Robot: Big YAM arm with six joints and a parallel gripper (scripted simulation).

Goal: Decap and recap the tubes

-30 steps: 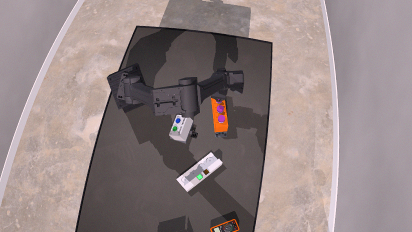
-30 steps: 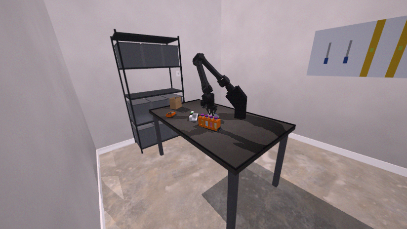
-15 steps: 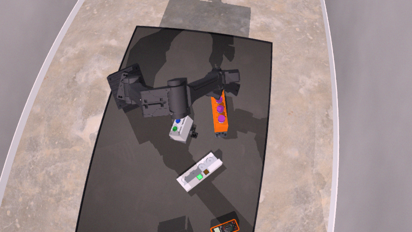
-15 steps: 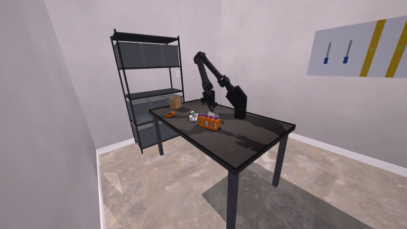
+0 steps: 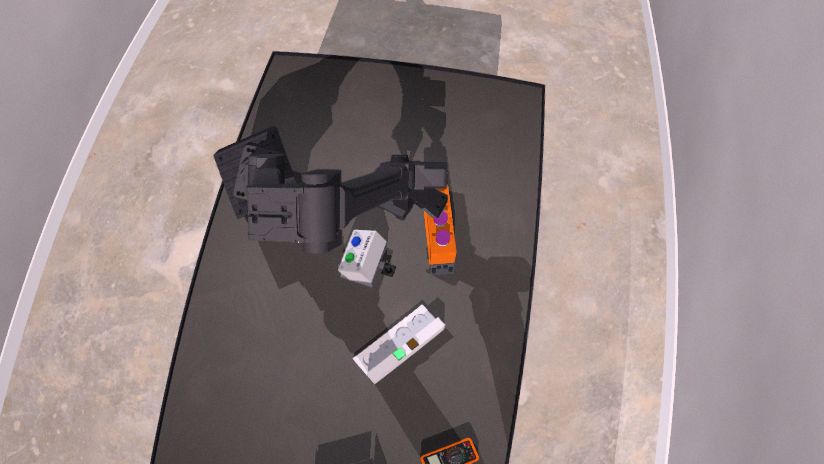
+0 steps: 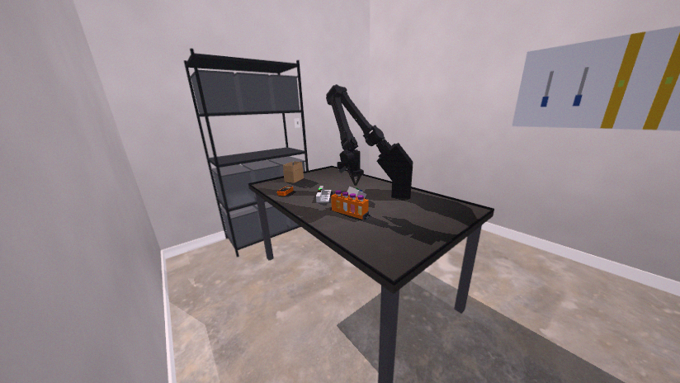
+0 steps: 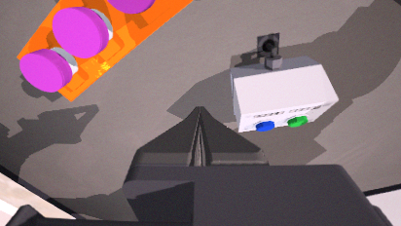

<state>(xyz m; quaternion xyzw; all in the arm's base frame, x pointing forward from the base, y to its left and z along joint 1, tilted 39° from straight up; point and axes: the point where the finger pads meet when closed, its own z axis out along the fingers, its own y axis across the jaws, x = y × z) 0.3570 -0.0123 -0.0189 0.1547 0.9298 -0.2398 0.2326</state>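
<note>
The fingers (image 6: 355,183) are pressed together, holding nothing; the green lamp (image 5: 399,353) glows on the tray (image 5: 374,375) (image 6: 323,196).

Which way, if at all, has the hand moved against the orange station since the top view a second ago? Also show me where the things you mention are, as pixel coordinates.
Yes: the hand (image 5: 401,216) (image 6: 355,182) (image 7: 200,113) has moved sideways off the decapping station (image 5: 442,255) (image 6: 349,214) (image 7: 161,15), toward the arm's base side.
</note>
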